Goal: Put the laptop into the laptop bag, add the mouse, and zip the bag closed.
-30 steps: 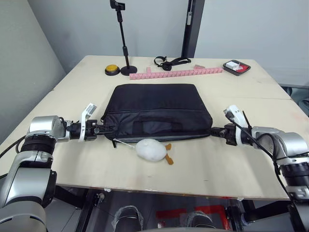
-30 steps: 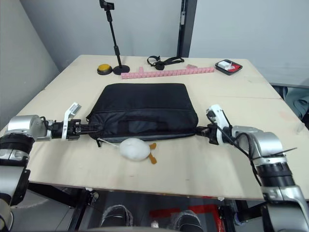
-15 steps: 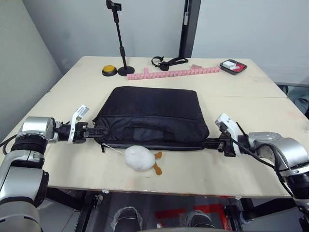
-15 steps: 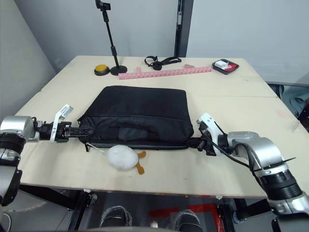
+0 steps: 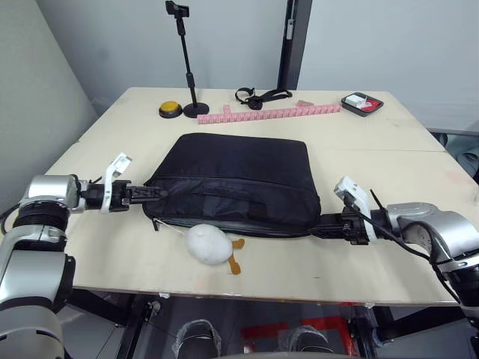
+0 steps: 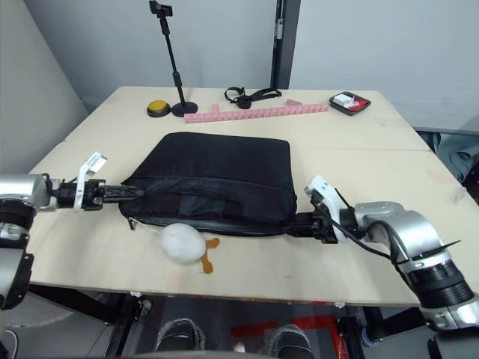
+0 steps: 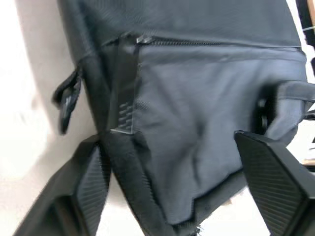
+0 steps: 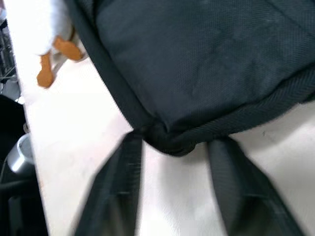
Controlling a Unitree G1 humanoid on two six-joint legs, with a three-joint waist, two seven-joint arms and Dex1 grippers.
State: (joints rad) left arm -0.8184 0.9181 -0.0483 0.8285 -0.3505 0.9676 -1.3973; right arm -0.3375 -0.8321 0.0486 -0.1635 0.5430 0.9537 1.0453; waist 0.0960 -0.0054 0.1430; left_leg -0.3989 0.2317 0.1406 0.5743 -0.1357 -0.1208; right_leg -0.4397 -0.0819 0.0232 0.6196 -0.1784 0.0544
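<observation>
Robot test lab or recording room, not a home. Plain grey walls [image 5: 112, 45] with no decoration, dark vertical post [image 5: 293, 41] at the back. Large pale wooden tabletop [image 5: 389, 149] set up as a work surface, a seam showing where two boards meet. Black phone/camera stand [image 5: 187, 63] on a round base at the far edge, aimed over the scene. Yellow push-button [image 5: 171, 109] beside it, looks like a control button. Pink segmented ruler strip [image 5: 273, 113] laid across the far side, black strap [image 5: 258, 96] and small red-and-black tray [image 5: 362, 103] nearby. White fluffy toy duck [image 5: 208, 244] as a prop.
</observation>
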